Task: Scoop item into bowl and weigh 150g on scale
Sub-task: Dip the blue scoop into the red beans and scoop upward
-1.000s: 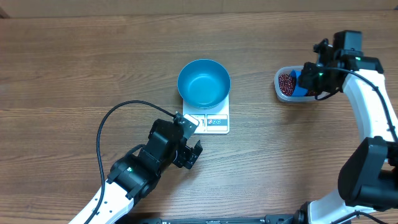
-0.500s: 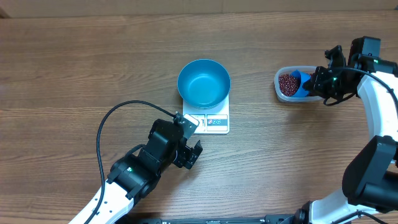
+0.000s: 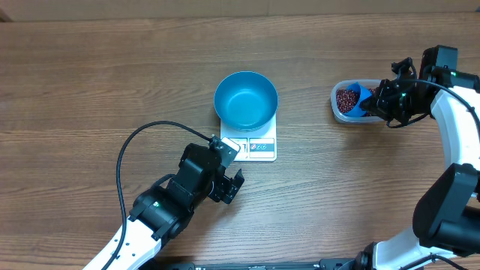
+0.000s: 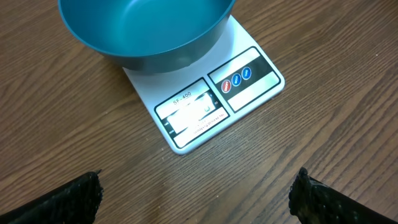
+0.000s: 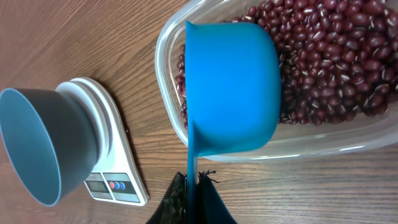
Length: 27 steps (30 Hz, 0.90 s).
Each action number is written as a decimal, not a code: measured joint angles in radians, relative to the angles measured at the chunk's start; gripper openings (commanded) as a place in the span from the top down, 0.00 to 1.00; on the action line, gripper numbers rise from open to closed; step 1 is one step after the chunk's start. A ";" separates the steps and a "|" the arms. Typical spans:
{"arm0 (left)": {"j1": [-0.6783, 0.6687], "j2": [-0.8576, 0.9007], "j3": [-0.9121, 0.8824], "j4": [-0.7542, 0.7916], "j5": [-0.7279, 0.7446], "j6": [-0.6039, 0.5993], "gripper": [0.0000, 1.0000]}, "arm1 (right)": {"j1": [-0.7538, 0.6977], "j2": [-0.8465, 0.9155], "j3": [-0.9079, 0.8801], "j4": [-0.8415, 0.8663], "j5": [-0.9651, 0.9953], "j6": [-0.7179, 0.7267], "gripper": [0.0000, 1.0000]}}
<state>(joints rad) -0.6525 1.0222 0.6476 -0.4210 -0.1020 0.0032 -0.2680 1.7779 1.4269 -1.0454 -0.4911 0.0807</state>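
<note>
Overhead view: a wooden table (image 3: pixel 90 67) with both arms at its near side, the left arm near centre, the right arm at the right edge.
Bowl: the blue bowl (image 3: pixel 246 100) stands upright on the far part of the scale, with nothing inside.
Scale: the white scale (image 4: pixel 205 99) lies at the table's centre, its panels along the near edge, uncovered by the bowl.
Writing: "SF-400" can be read above the display window; the lines below it are too small to read. The right panel carries one red and two blue round marks.
Beans: the dark red beans (image 5: pixel 329 56) lie heaped in a clear plastic tub (image 3: pixel 337 92), well to the right of the scale.
Scoop: the blue scoop (image 5: pixel 230 87) is over the tub, its cup against the beans, its outer side toward the wrist camera.
Right gripper: the right gripper (image 5: pixel 193 199) is clamped on the scoop's thin handle.
Left gripper: the left gripper (image 4: pixel 196 199) hangs just near of the scale, jaws spread wide, holding nothing.
</note>
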 measured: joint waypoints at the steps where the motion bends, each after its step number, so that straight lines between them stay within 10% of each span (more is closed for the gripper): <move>1: 0.000 0.000 0.000 0.000 0.000 0.000 0.00 | 0.000 0.000 0.000 -0.001 -0.002 0.014 0.96; 27: 0.000 0.000 0.000 0.000 0.000 0.000 0.01 | -0.025 0.000 0.000 0.000 0.000 0.068 0.96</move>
<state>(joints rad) -0.6525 1.0222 0.6476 -0.4213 -0.1020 0.0032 -0.2928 1.7779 1.4269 -1.0451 -0.4911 0.1486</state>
